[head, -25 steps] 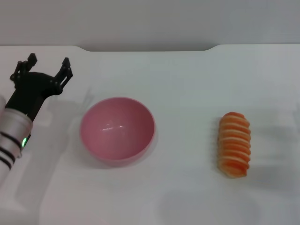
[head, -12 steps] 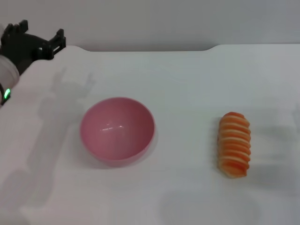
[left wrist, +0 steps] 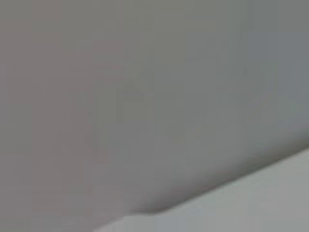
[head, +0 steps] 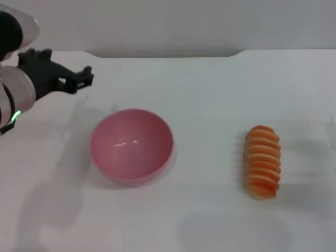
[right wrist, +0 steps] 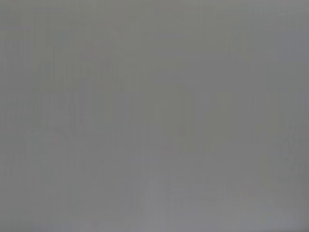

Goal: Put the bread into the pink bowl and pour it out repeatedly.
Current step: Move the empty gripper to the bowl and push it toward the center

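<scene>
Upper left of frame: left hand (head: 64,73) raised above tabletop (head: 210,89), fingers apart, holding nothing. Left of centre: pink bowl (head: 131,146) upright, empty. Right of centre: bread (head: 262,161) flat on tabletop, well apart from bowl. Right hand not seen.

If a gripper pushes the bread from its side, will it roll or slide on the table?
The bread looks rounded and oblong, so a side push would probably roll it. Its ridged surface may give the jaws some hold. It lies alone on the smooth white table, so nothing would stop it.
</scene>
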`<state>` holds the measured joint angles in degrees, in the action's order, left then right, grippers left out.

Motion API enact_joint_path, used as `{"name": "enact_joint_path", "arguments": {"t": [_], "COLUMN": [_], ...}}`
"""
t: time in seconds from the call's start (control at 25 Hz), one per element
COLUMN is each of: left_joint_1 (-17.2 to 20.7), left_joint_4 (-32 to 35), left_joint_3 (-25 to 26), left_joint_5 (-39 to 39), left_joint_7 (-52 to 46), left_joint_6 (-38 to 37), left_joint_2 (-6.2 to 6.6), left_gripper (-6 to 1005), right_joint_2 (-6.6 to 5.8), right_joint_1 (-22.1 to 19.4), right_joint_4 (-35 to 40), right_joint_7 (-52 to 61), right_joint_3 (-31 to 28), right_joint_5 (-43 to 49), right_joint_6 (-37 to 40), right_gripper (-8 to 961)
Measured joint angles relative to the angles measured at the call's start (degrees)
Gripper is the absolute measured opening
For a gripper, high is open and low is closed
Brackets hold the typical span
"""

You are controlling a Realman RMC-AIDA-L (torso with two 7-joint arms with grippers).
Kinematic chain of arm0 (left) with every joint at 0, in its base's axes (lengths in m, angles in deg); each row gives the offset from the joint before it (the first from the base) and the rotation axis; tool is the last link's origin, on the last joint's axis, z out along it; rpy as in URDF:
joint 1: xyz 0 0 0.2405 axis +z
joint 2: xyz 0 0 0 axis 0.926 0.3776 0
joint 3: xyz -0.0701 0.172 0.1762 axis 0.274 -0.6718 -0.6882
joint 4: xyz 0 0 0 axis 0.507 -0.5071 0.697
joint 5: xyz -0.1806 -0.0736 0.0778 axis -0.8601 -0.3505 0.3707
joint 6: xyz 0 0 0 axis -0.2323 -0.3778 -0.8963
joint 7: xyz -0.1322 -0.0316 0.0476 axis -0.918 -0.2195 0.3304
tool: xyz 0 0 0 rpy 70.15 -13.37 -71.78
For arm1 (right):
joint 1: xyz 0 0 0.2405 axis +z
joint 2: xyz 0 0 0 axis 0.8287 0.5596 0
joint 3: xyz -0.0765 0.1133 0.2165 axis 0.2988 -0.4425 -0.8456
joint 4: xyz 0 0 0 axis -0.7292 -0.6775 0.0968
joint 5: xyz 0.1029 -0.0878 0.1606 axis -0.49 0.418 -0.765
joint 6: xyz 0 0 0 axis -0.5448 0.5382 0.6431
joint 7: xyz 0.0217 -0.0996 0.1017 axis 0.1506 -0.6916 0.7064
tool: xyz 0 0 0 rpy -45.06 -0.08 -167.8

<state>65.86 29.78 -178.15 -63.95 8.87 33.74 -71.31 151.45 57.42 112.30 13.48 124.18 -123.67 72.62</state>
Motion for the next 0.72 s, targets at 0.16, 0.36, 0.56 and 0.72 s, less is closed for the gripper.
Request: {"name": "enact_joint_path", "arguments": {"t": [0.16,0.36,0.56,0.72], "left_joint_1": [1.1,1.5,1.5,1.1], "left_joint_4": [1.3,1.0,0.2,-2.7], "left_joint_3": [-1.8,-4.1,-5.6,-7.9], "left_joint_5": [-0.3,-0.4,-0.4,-0.5], "left_joint_7": [-0.2,-0.6,-0.9,-2.8], "left_joint_6": [2.6,4.8,5.1,4.7], "left_joint_2": [-0.04,-0.09,-0.13,-0.12], "left_gripper": [859,857,855,853], "right_joint_2": [0.0,0.0,0.0,0.0], "right_joint_1": [0.1,0.1,0.1,0.2], "right_joint_4": [0.1,0.1,0.1,0.1], "right_joint_7": [0.0,0.0,0.0,-0.1], "right_joint_3": [0.0,0.0,0.0,0.1], "right_joint_5": [0.0,0.0,0.0,0.0], "right_joint_6": [0.0,-0.1,-0.1,-0.1], "right_gripper": [739,739,739,739]}}
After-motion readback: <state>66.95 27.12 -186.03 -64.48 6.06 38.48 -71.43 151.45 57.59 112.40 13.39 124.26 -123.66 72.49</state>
